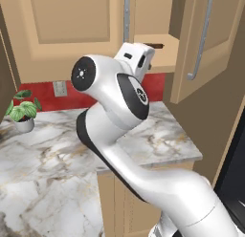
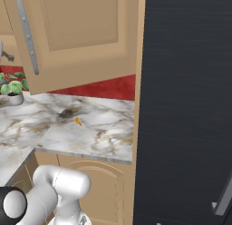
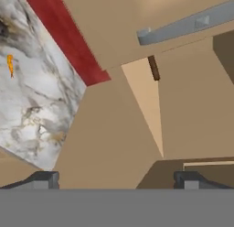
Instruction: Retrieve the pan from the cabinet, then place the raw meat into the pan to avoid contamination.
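From the left base view: arm (image 1: 129,135) raised toward the cabinet (image 1: 72,26), right door (image 1: 210,40) swung open, shelf (image 1: 160,52) exposed behind the wrist. On that shelf, a short dark brown stub (image 1: 153,46), likely the handle of the pan; pan body hidden. Silver bar handles (image 1: 203,37) running down the door fronts. Below, marble table (image 1: 52,155) with a potted plant (image 1: 21,112) at the far left, red backsplash (image 1: 45,90) and a wall outlet (image 1: 60,88) behind.

From the right base view: open cabinet door seen from outside, with its bar handle. Tall black appliance (image 2: 186,106) close on the right. Small orange bit (image 2: 78,121) lying on the marble, near a dark smudge; too small to name. Plant again at the left edge.

From the hand view: hand (image 3: 117,180) released, dark fingertips (image 3: 43,179) standing wide apart with nothing between them. Ahead, pale shelf wedge with the brown pan handle at its far end, well apart from the tips. Grey bar handle across the top. Marble, red strip and the orange bit off to the left.
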